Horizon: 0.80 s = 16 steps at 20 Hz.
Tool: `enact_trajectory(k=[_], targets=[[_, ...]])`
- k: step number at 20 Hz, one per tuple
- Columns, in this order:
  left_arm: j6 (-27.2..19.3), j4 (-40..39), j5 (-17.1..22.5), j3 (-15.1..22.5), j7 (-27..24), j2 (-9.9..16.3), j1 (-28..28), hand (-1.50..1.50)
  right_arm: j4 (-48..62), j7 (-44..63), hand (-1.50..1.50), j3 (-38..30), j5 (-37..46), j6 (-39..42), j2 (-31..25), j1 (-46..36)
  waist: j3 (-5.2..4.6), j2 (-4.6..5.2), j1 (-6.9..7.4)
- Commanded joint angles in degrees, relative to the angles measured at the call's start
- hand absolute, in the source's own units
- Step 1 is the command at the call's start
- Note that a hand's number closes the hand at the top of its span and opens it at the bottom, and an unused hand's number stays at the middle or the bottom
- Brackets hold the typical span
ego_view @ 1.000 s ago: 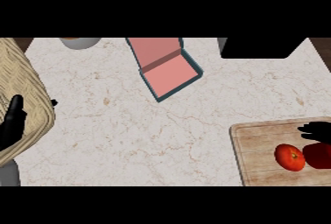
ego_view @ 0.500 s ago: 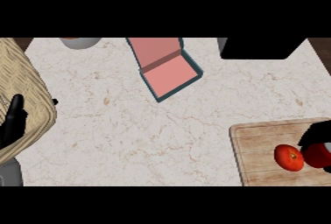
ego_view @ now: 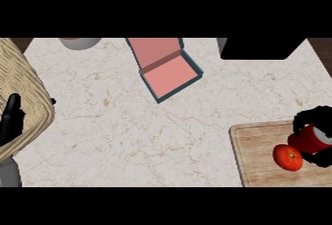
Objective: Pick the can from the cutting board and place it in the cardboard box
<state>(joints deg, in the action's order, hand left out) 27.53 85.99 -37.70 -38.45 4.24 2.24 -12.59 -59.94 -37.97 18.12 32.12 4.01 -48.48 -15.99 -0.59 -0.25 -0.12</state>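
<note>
The red can is held tilted over the wooden cutting board at the counter's right edge, just beside a tomato, with the fingers of the right hand curled around it. The open box, pink inside with a dark rim, lies well apart near the counter's far edge. The left hand rests at the left edge, fingers straight, over a woven basket.

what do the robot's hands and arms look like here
Both hands are matte black with slim, rounded fingers. The left hand shows as a narrow black shape, with a smooth grey cylindrical forearm below it. The right hand is the same black; its forearm is out of view. No cables or markings show.
</note>
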Motion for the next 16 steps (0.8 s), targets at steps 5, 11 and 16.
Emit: enact_trajectory(k=[5,11,16], targets=[[-3.6,2.6,-0.7,-2.4,-2.2,-0.5,-1.1,0.00,-1.3,37.3,1.50,-6.0,1.5,-7.0,11.5,-6.8,0.18,-0.16,0.50],[-3.7,4.6,-1.7,-3.4,-1.7,-2.2,-0.5,0.00,-13.6,55.8,1.50,-3.8,9.4,-11.0,16.3,-12.7,0.35,-0.43,-0.40],[-6.7,1.8,-2.3,-2.0,-5.5,-2.2,1.6,0.00,-22.2,55.5,1.50,-2.8,13.0,-12.8,17.3,-15.1,0.46,0.01,-0.40]])
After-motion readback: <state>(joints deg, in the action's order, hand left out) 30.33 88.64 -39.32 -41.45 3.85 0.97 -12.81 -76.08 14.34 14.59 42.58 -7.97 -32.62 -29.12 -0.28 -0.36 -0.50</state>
